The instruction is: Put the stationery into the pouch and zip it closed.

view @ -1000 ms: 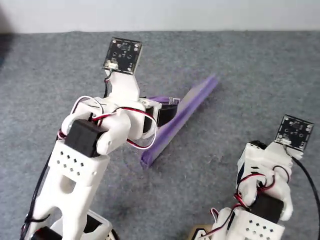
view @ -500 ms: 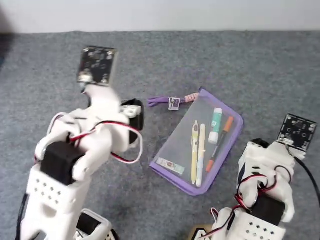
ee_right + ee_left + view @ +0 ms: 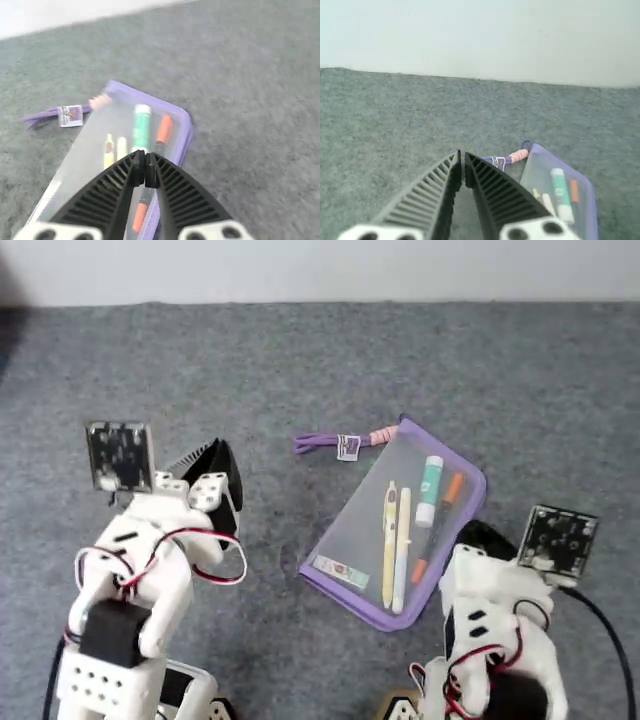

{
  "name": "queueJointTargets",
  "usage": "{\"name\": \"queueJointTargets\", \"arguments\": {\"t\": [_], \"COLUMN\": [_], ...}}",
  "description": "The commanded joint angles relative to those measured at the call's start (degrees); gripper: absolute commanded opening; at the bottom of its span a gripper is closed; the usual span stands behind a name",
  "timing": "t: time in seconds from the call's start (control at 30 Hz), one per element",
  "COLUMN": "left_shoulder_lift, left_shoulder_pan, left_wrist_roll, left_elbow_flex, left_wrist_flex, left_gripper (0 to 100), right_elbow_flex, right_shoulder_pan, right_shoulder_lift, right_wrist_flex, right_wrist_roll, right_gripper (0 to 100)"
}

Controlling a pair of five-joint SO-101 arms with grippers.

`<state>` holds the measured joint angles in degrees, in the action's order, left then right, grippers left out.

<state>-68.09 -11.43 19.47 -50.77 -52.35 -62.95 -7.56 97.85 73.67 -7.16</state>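
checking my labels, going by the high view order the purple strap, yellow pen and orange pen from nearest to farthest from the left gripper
1. purple strap, on the mat outside the pouch, toward the left gripper.
2. yellow pen, inside the pouch, on the side facing that gripper.
3. orange pen, inside, on the far side.

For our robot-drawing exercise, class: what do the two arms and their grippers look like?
The left arm and right arm are white plastic with perforated bases, black motors and looping red, black and white wires. Each wrist carries a square dark circuit board. The left gripper and right gripper are black ribbed wedges.
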Motion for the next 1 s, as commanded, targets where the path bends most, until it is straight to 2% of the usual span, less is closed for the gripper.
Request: {"name": "queueJointTargets", "arguments": {"t": [0.0, 0.17, 0.53, 0.63, 0.8, 0.97], "left_shoulder_lift": [-5.27, -10.99, -29.27, -36.04, -35.60, -35.52], "left_shoulder_pan": [0.70, 3.08, 6.77, 6.77, 6.95, 10.02], "left_wrist_roll": [-0.88, -1.05, -15.47, -16.53, -16.53, -16.70], "left_elbow_flex": [-6.99, -15.87, -38.55, -43.47, -45.76, -45.76], "left_wrist_flex": [4.22, 4.40, 4.04, 3.60, -0.53, -5.19], "left_gripper": [1, 1, 1, 1, 1, 1], "right_elbow_flex": [-2.90, -5.45, -16.70, -21.89, -25.14, -27.60], "right_shoulder_pan": [1.36, 1.19, 1.54, 1.10, 1.10, 1.10], "right_shoulder_lift": [5.41, 5.85, 6.11, 6.11, 6.11, 6.11], "right_wrist_flex": [0.22, 0.22, 0.22, 0.22, 0.22, 0.22], "right_wrist_roll": [-0.62, -0.62, 0.09, 4.13, 5.80, 5.89], "right_gripper": [0.9, 0.9, 0.9, 0.9, 0.9, 0.9]}}
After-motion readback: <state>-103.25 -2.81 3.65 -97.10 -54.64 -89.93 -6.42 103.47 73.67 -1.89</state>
